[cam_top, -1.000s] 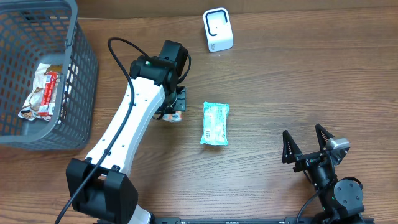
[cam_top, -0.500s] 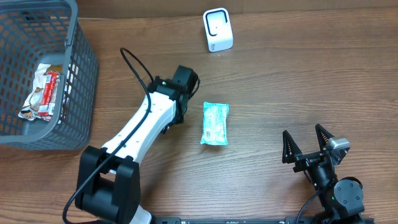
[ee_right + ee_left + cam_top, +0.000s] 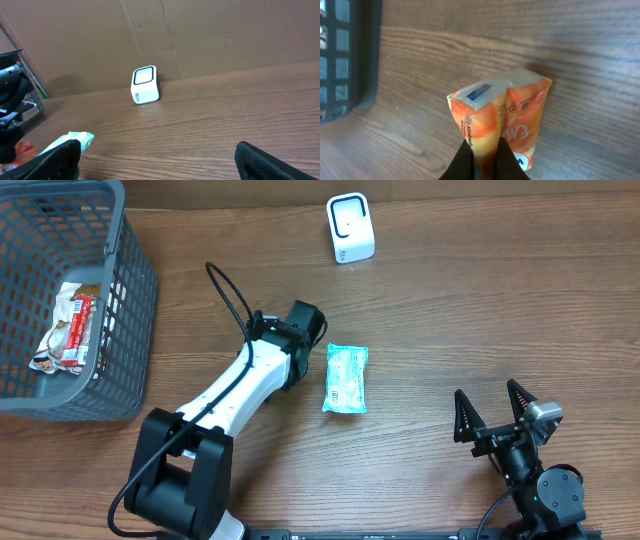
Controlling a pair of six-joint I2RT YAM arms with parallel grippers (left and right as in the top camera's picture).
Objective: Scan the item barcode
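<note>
In the left wrist view my left gripper (image 3: 482,146) is shut on the near end of an orange tissue packet (image 3: 512,112), held just above the wooden table. No barcode shows on it. From overhead the left wrist (image 3: 303,323) hides that packet; it hangs just left of a teal packet (image 3: 346,378) lying flat. The white scanner (image 3: 350,227) stands at the table's far edge, its window facing forward (image 3: 145,85). My right gripper (image 3: 489,407) rests open at the front right, its fingers (image 3: 56,159) wide apart and nothing between them.
A grey plastic basket (image 3: 120,300) stands at the far left with a snack wrapper (image 3: 68,328) inside; its wall shows in the left wrist view (image 3: 350,60). A cardboard wall (image 3: 200,35) rises behind the scanner. The teal packet's end (image 3: 72,138) lies well to the left of the right gripper.
The left arm has moved down with the orange packet, ending beside the teal packet. The right arm has not moved.
</note>
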